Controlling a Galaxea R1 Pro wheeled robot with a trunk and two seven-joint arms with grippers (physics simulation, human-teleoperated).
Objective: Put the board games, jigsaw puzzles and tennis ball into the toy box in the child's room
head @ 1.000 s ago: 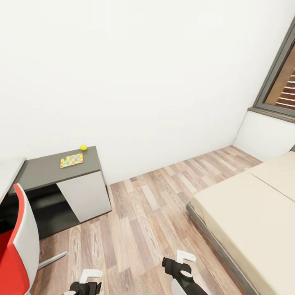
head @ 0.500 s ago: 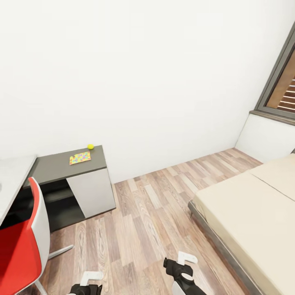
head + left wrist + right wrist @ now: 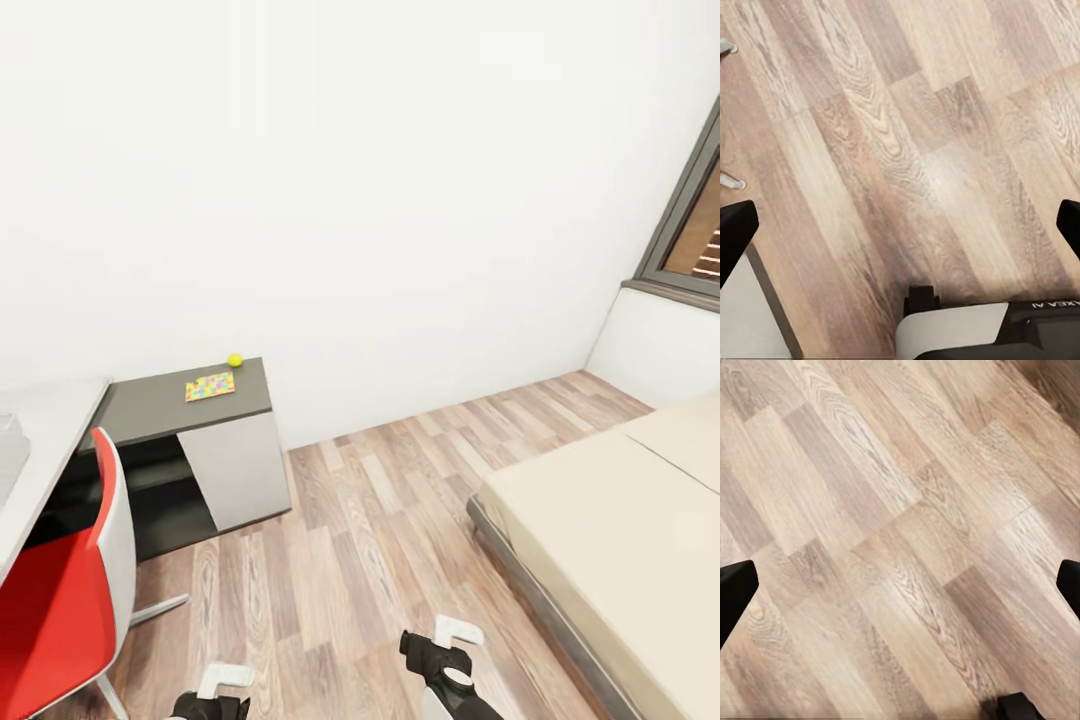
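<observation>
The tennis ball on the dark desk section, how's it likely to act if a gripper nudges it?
The tennis ball is round, so it would probably roll. It sits near the back edge of the table and could drop off. It looks small, likely light.

Ahead of me stands a plain white wall (image 3: 360, 200), evenly lit. Wood-plank floor (image 3: 370, 560) runs beneath it. At my left is a red chair (image 3: 55, 620) with a white back; at my right, a grey-framed window (image 3: 685, 225) over a white sill wall.
</observation>
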